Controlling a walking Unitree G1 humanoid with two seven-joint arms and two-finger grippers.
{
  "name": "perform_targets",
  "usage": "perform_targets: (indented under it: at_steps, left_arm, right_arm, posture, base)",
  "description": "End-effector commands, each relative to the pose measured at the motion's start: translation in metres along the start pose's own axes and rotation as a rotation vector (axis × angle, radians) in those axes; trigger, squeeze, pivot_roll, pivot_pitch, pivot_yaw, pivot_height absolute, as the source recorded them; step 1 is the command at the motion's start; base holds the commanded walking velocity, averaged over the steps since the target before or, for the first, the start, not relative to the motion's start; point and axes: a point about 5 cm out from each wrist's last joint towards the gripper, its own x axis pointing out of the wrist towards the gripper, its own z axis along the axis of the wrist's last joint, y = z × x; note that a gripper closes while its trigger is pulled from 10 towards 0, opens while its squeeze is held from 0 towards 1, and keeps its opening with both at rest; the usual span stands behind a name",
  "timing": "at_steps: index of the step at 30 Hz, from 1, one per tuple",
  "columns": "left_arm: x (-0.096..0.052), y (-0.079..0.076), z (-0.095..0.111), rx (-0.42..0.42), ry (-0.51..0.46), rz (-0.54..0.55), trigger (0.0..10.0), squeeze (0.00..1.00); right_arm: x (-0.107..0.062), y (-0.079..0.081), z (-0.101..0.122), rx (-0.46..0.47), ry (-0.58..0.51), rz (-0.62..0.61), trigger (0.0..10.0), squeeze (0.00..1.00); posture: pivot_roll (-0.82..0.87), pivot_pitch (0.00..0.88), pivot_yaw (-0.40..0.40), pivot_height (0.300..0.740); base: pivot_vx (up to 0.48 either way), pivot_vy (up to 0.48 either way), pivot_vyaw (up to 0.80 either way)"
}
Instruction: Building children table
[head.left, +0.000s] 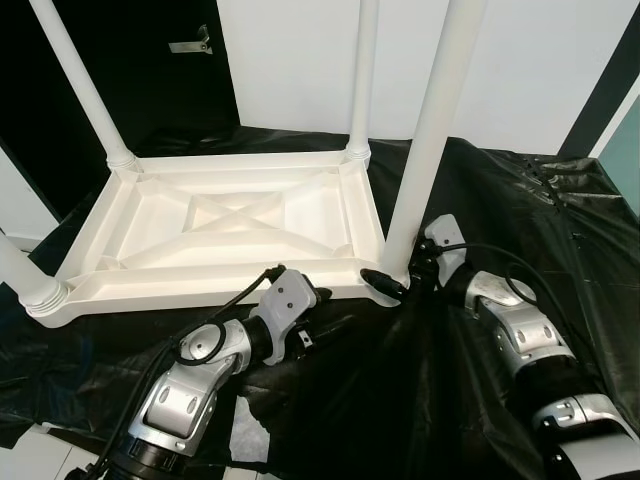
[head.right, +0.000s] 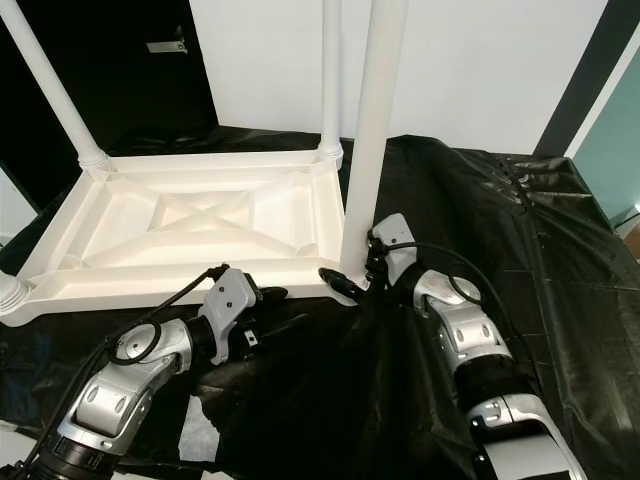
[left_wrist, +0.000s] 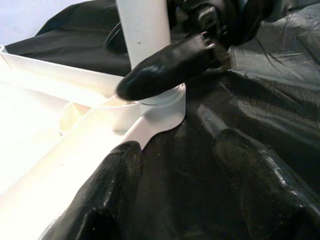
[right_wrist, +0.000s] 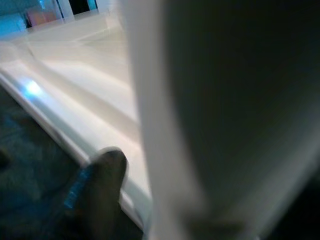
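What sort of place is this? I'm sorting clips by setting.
Probably a room indoors, set up for floor assembly: an upturned white table lies on a black sheet spread before a plain white wall, with pale floor tiles at the sheet's edge.

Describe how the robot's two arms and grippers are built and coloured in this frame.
Both arms are silver-grey metal segments with black joints and round hubs. The left arm carries a looping black cable; the right arm has one too. The left gripper and right gripper have long, rounded glossy black fingers on pale grey wrist housings.
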Motion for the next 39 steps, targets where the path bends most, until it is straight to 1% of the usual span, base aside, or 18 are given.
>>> perform_targets:
  at_steps: [1, 7, 10, 13, 15, 18, 19, 21, 22, 23, 24, 25, 28, 29, 32, 33, 36, 39]
  left_arm:
    - [0.001, 0.002, 0.001, 0.014, 0.005, 0.007, 10.0, 0.0]
    - [0.001, 0.001, 0.0, 0.012, 0.004, 0.012, 10.0, 0.0]
    - [0.001, 0.001, 0.0, 0.01, 0.002, 0.009, 10.0, 0.0]
    - [0.001, 0.0, 0.0, 0.01, 0.002, 0.008, 10.0, 0.0]
    - [0.0, -0.001, 0.0, 0.008, 0.004, 0.003, 10.0, 0.0]
    - [0.0, -0.002, -0.001, 0.005, 0.006, -0.001, 10.0, 0.0]
    - [0.0, -0.002, -0.001, 0.005, 0.006, -0.001, 10.0, 0.0]
    - [0.0, -0.003, -0.002, 0.004, 0.007, -0.004, 10.0, 0.0]
    - [0.0, -0.003, -0.002, 0.004, 0.007, -0.004, 10.0, 0.0]
    - [0.0, -0.003, -0.002, 0.003, 0.007, -0.006, 10.0, 0.0]
    - [0.0, -0.003, -0.002, 0.001, 0.009, -0.009, 10.0, 0.0]
    - [0.0, -0.003, -0.002, 0.001, 0.009, -0.009, 10.0, 0.0]
    - [0.0, -0.003, -0.002, 0.001, 0.009, -0.015, 10.0, 0.0]
    - [0.0, -0.003, -0.002, 0.001, 0.009, -0.015, 10.0, 0.0]
    - [0.001, -0.003, -0.002, 0.005, 0.008, -0.013, 10.0, 0.0]
    - [0.001, -0.002, -0.002, 0.004, 0.006, -0.009, 10.0, 0.0]
    - [0.0, -0.002, -0.002, 0.003, 0.006, -0.003, 10.0, 0.0]
    - [-0.002, -0.003, -0.003, 0.004, 0.01, -0.001, 10.0, 0.0]
  right_arm:
    - [0.002, 0.002, -0.006, -0.003, 0.021, 0.013, 0.0, 0.0]
    - [0.0, 0.003, -0.013, 0.016, 0.031, 0.008, 0.0, 0.0]
    - [-0.003, 0.005, -0.02, 0.05, 0.042, -0.028, 0.0, 0.0]
    - [-0.005, 0.007, -0.023, 0.064, 0.045, -0.044, 0.0, 0.0]
    - [-0.006, 0.01, -0.028, 0.077, 0.061, -0.127, 10.0, 0.0]
    - [-0.007, 0.012, -0.031, 0.089, 0.062, -0.219, 10.0, 0.0]
    - [-0.007, 0.012, -0.031, 0.089, 0.062, -0.219, 10.0, 0.0]
    - [-0.005, 0.015, -0.033, 0.115, 0.062, -0.292, 10.0, 0.0]
    - [-0.005, 0.015, -0.033, 0.115, 0.062, -0.292, 10.0, 0.0]
    - [-0.005, 0.017, -0.034, 0.13, 0.069, -0.325, 10.0, 0.0]
    - [-0.002, 0.021, -0.035, 0.179, 0.08, -0.424, 10.0, 0.0]
    - [-0.002, 0.021, -0.035, 0.179, 0.08, -0.424, 10.0, 0.0]
    - [0.004, 0.029, -0.034, 0.199, 0.09, -0.528, 10.0, 0.0]
    - [0.004, 0.029, -0.034, 0.199, 0.09, -0.528, 10.0, 0.0]
    - [0.013, 0.039, -0.033, 0.236, 0.115, -0.621, 10.0, 0.0]
    - [0.016, 0.042, -0.032, 0.258, 0.112, -0.641, 10.0, 0.0]
    - [0.02, 0.046, -0.029, 0.286, 0.1, -0.667, 10.0, 0.0]
    - [0.023, 0.049, -0.024, 0.301, 0.07, -0.66, 10.0, 0.0]
  posture:
    - [0.03, 0.0, -0.017, 0.74]
    - [0.03, 0.0, -0.017, 0.74]
    - [0.02, 0.0, -0.016, 0.74]
    - [0.02, 0.0, -0.014, 0.74]
    - [0.01, 0.0, -0.011, 0.74]
    - [0.01, 0.0, -0.009, 0.74]
    - [0.01, 0.0, -0.009, 0.74]
    - [0.01, 0.0, -0.007, 0.74]
    - [0.01, 0.0, -0.007, 0.74]
    - [0.01, 0.0, -0.007, 0.74]
    - [0.0, 0.0, -0.004, 0.74]
    - [0.0, 0.0, -0.004, 0.74]
    - [0.0, 0.0, -0.005, 0.74]
    - [0.0, 0.0, -0.005, 0.74]
    - [0.01, 0.0, -0.014, 0.74]
    - [0.02, 0.0, -0.02, 0.74]
    - [0.03, 0.0, -0.027, 0.74]
    - [0.03, 0.0, -0.031, 0.74]
  base:
    - [0.0, 0.0, 0.0]
    - [0.0, 0.0, 0.0]
    - [0.0, 0.0, 0.0]
    - [0.0, 0.0, 0.0]
    - [0.0, 0.0, 0.0]
    - [0.0, 0.0, 0.0]
    - [0.0, 0.0, 0.0]
    - [0.0, 0.0, 0.0]
    - [0.0, 0.0, 0.0]
    - [0.0, 0.0, 0.0]
    - [0.0, 0.0, 0.0]
    - [0.0, 0.0, 0.0]
    - [0.0, 0.0, 0.0]
    - [0.0, 0.0, 0.0]
    - [0.0, 0.0, 0.0]
    - [0.0, 0.0, 0.0]
    - [0.0, 0.0, 0.0]
    - [0.0, 0.0, 0.0]
